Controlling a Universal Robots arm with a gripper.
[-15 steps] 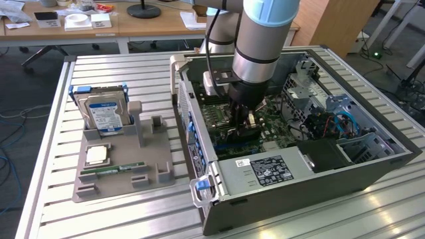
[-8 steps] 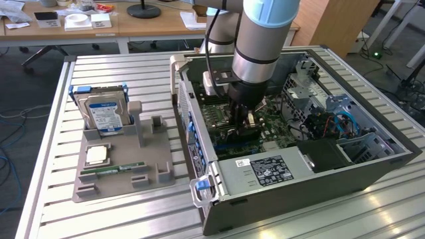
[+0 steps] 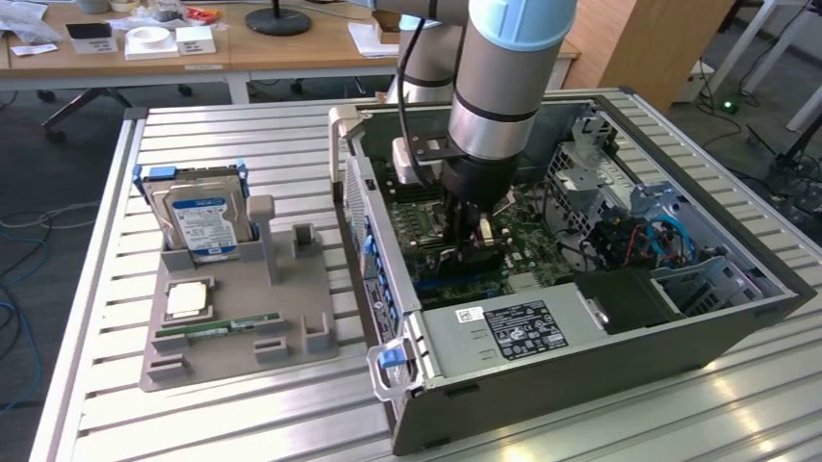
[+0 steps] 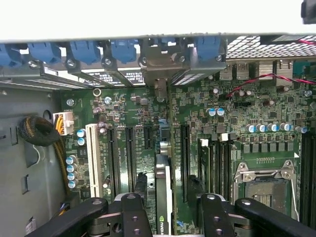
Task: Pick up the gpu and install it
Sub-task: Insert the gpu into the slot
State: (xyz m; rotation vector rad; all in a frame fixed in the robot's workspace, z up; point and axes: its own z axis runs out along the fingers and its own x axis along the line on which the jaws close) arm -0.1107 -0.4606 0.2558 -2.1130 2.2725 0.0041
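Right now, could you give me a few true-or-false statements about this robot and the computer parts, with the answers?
1. The hand reaches into the open computer case. True.
2. The hard drive lies inside the case. False: it stands upright in the grey holder outside.
3. The gpu stands on edge on the motherboard, between the hand's fingers. True.
4. The hand holds the green RAM stick. False: it lies in the grey holder.
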